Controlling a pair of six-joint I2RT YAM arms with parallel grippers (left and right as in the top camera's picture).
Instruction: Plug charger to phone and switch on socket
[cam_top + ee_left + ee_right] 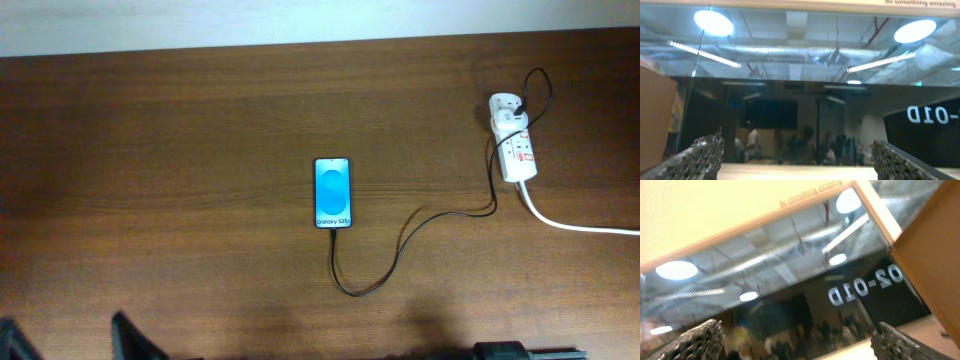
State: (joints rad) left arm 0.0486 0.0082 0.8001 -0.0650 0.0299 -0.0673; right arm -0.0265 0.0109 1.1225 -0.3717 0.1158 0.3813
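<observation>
The phone [333,193] lies face up mid-table, its blue screen lit. The thin black charger cable [400,250] runs from the phone's near end, loops toward the front, then curls right to a black plug in the white socket strip [513,150] at the far right. Its tip sits at the phone's bottom edge. Both arms are pulled back at the table's front edge, far from these things. In the left wrist view the left gripper [797,167] is open and empty, pointing up at the room. In the right wrist view the right gripper [800,345] is open and empty too.
A thick white cable [580,226] leaves the socket strip toward the right edge. Dark arm parts show at the front left [130,340] and front right [510,351] of the brown wooden table [180,180]. The wrist views show ceiling lights and a window.
</observation>
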